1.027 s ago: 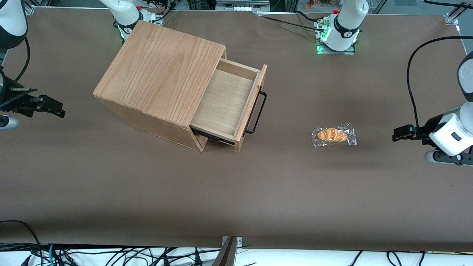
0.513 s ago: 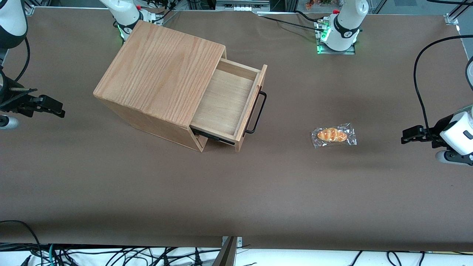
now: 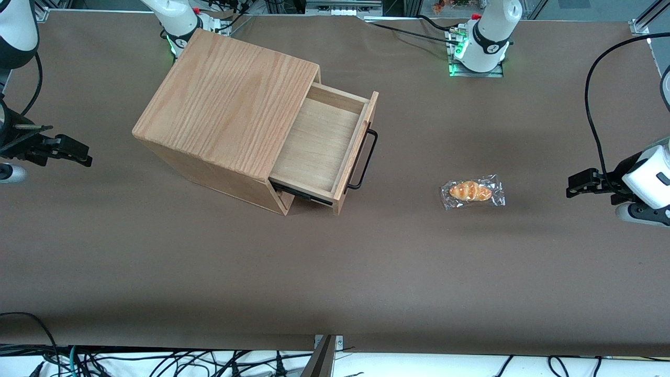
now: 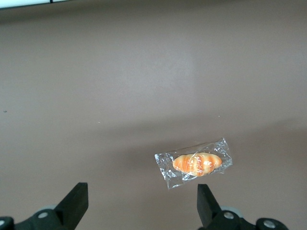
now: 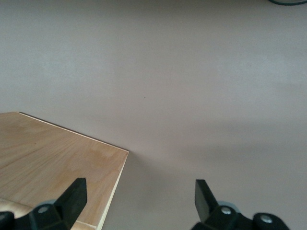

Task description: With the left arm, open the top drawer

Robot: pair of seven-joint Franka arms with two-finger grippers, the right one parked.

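Pale plywood drawer (image 3: 314,149), upper middle of the front view, pulled well out of the cabinet (image 3: 225,104), black handle (image 3: 364,159) free. Sitting exactly as a second ago. Left arm (image 3: 646,180) drawn back to the right edge of the frame, pincer (image 3: 576,184) a little farther out and higher than before, fingers (image 4: 76,203) apart, holding nothing. Wrapped bun (image 3: 472,191) on the brown worktop (image 3: 335,272) between drawer and pincer. Opening judged done; only retreat left.

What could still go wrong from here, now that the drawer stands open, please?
The drawer juts out of the cabinet, so a low pass by the arm could clip its handle. The open gripper hangs near the wrapped bread, and could knock it if it dips.
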